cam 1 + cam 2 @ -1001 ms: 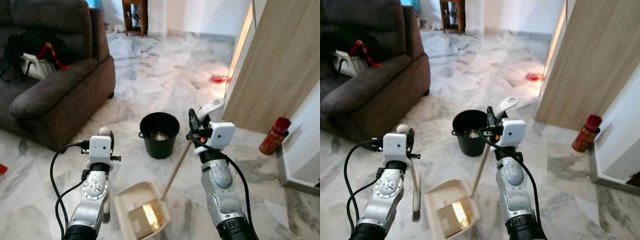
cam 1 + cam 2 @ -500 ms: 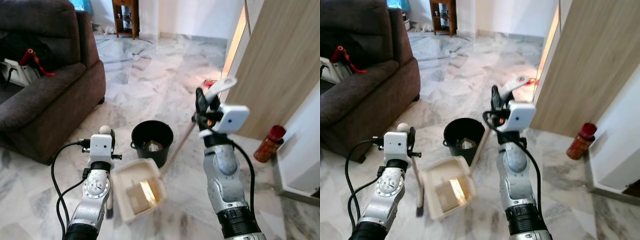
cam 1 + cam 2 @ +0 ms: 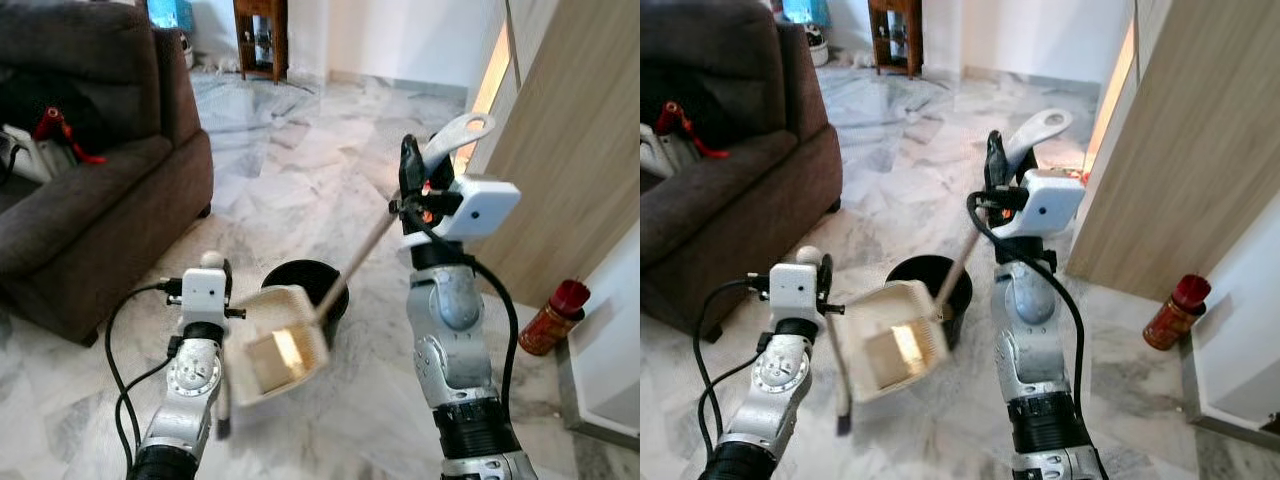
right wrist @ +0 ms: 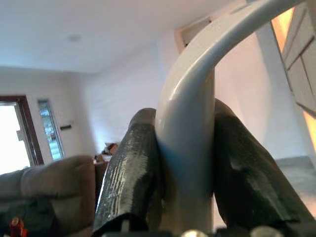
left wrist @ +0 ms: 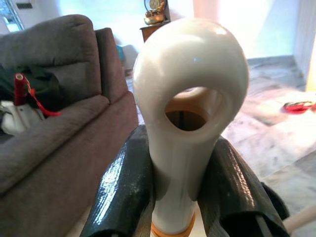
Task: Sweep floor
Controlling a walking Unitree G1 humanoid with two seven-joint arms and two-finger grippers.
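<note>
The light, stiff dustpan point(image 3: 283, 345) (raised beside the black bucket point(image 3: 300, 280)) is held by the right gripper point(image 3: 418, 185), closed at its long handle's end, where leverage is judged poor.

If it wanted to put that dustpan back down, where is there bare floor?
Bare marble floor stretches beyond the black bucket, between the sofa and the wooden panel. A smaller patch lies between the right arm and the red bottle. It is crowded around the bucket, where the dustpan hangs.
</note>
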